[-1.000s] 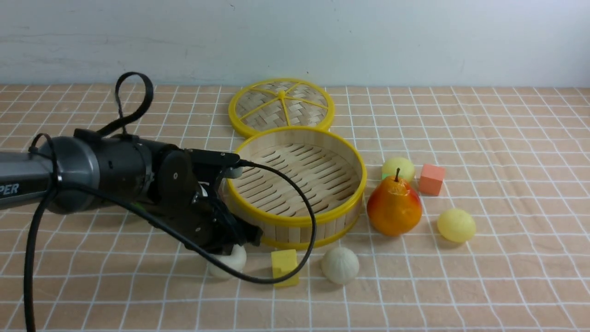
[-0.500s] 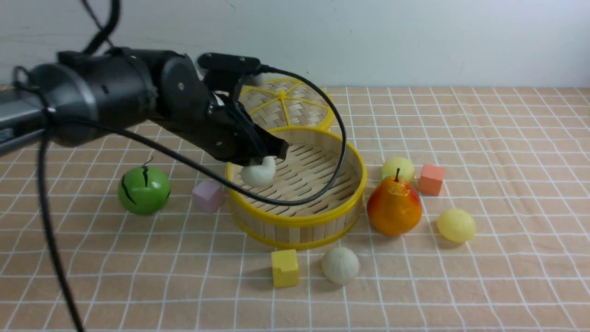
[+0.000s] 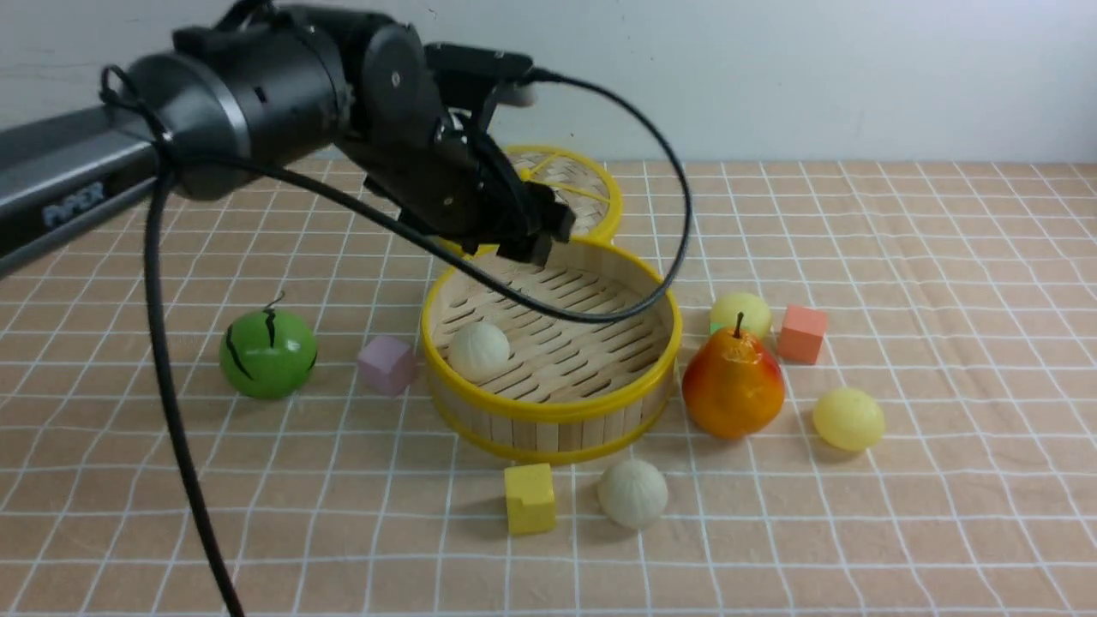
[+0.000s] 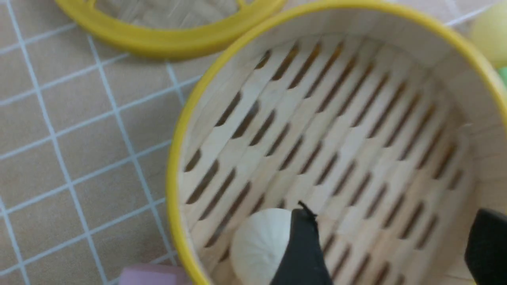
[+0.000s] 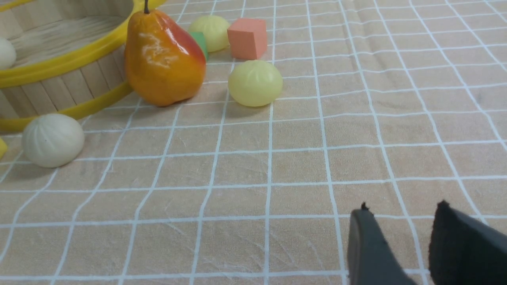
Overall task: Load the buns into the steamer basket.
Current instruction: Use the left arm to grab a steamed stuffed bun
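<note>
Bun (image 3: 478, 350) now lies in steamer basket (image 3: 548, 410), left gripper (image 3: 547, 238) spread above

One bun (image 3: 478, 350) in basket (image 3: 557, 433), three outside

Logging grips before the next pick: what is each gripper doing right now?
Left gripper: open, empty, over the steamer basket.
Right gripper: open, holding nothing.

Left arm (image 3: 257, 94): black housing, grey link, black cable (image 3: 169, 386).
</note>
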Action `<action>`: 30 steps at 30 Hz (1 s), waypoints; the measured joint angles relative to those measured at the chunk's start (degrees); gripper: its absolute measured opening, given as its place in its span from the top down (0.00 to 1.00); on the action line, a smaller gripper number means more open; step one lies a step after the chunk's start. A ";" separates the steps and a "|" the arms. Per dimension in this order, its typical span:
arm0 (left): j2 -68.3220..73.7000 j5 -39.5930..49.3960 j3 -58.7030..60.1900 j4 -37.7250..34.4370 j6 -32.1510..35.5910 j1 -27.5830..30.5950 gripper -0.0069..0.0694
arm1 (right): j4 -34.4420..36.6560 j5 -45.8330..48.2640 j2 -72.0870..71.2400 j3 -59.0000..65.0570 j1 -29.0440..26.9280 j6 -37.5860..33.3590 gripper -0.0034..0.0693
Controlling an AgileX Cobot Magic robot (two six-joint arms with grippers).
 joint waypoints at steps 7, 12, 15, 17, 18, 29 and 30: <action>1.96 10.46 3.98 -2.43 6.87 -11.55 0.41 | 0.00 0.00 0.00 0.00 0.00 0.00 0.62; 7.65 8.83 4.57 -1.98 8.87 -14.99 0.51 | 0.00 0.00 0.00 0.00 0.00 0.00 0.62; 9.43 6.40 4.57 -1.11 8.96 -14.91 0.52 | 0.00 0.00 0.00 0.00 0.00 0.00 0.62; 9.75 5.25 4.57 -0.60 8.53 -14.68 0.52 | 0.00 0.00 0.00 0.00 0.00 0.00 0.62; 9.77 4.86 4.57 -0.39 8.32 -14.57 0.52 | 0.00 0.00 0.00 0.00 0.00 0.00 0.62; 9.82 2.40 4.57 1.50 8.09 -14.57 0.52 | 0.00 0.00 0.00 0.00 0.00 0.00 0.62; 9.89 1.49 4.57 1.82 8.09 -14.57 0.52 | 0.00 0.00 0.00 0.00 0.00 0.00 0.62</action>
